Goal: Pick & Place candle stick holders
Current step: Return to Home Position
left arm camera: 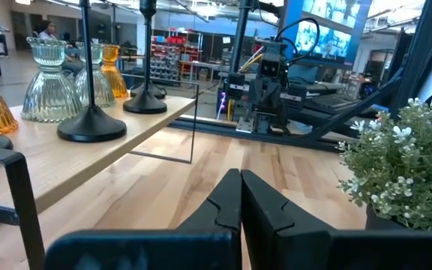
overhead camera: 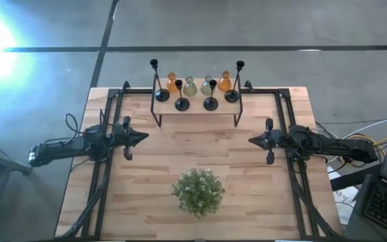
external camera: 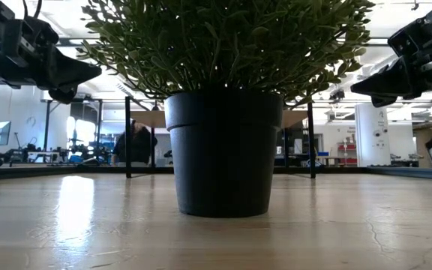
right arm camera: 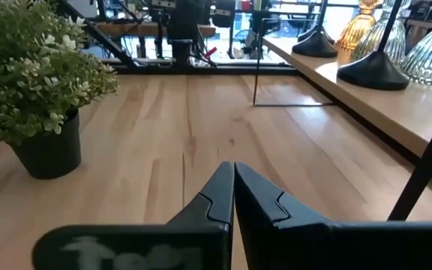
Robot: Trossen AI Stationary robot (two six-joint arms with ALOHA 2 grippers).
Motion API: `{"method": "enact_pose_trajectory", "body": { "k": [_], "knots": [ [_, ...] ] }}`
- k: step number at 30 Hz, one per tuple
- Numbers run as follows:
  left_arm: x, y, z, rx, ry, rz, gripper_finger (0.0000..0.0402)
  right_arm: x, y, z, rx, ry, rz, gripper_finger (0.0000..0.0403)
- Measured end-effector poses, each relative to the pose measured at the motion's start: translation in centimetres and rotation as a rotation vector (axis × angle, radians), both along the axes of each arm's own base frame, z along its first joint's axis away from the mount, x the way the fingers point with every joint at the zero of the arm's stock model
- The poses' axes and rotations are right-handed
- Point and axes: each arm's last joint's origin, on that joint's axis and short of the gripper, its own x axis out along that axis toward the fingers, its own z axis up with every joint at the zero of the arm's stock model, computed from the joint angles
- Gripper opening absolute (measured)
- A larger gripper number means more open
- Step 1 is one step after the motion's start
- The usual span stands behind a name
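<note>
Several black candle stick holders stand by their round bases on a raised wooden shelf (overhead camera: 197,107) at the table's far side: two at its ends (overhead camera: 161,94) (overhead camera: 232,95) and two nearer the front (overhead camera: 181,103) (overhead camera: 210,103). Some bases show in the left wrist view (left arm camera: 92,126) and some in the right wrist view (right arm camera: 373,75). My left gripper (overhead camera: 144,137) hovers shut at the table's left, pointing right. My right gripper (overhead camera: 251,140) hovers shut at the table's right, pointing left. Both are empty and well short of the shelf.
Orange (overhead camera: 172,83) and grey-green (overhead camera: 190,86) glass vases stand among the holders on the shelf, which has thin black legs (overhead camera: 156,119). A potted plant (overhead camera: 198,191) in a black pot (external camera: 223,154) stands near the table's near edge, between the arms. Bare wood lies between the grippers.
</note>
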Motion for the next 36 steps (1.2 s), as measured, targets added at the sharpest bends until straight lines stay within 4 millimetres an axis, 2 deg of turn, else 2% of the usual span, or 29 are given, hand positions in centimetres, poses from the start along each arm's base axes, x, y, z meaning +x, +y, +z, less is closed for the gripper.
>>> {"method": "enact_pose_trajectory", "body": {
  "k": [36],
  "knots": [
    [0.01,0.01,0.10,0.000,-0.012,0.003,0.0005,-0.01,0.00,0.01,0.000,-0.002,0.000,0.0009]
  ]
}}
